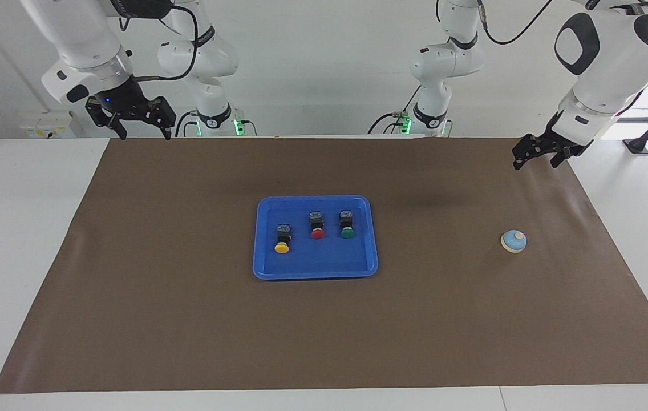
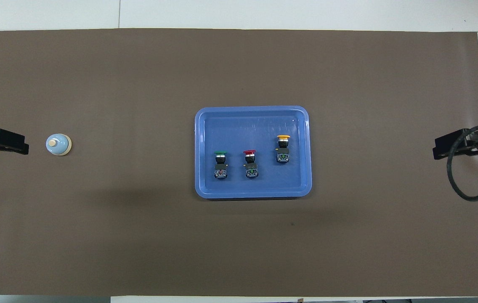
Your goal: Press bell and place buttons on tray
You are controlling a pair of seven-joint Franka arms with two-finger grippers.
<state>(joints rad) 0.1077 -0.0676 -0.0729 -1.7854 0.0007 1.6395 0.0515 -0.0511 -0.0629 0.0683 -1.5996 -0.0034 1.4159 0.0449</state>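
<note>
Underneath, a brown mat (image 1: 187, 319) covers the white table (image 1: 21, 228).

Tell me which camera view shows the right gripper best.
The facing view: the right gripper shows whole, raised over the table's edge at the right arm's end, fingers spread open. The overhead view catches only its dark tip and a looping cable at the frame's edge.

A robotics lab: two white arms mounted at a white desk (image 1: 27, 240) covered by a brown mat (image 1: 187, 319), bare white walls.
</note>
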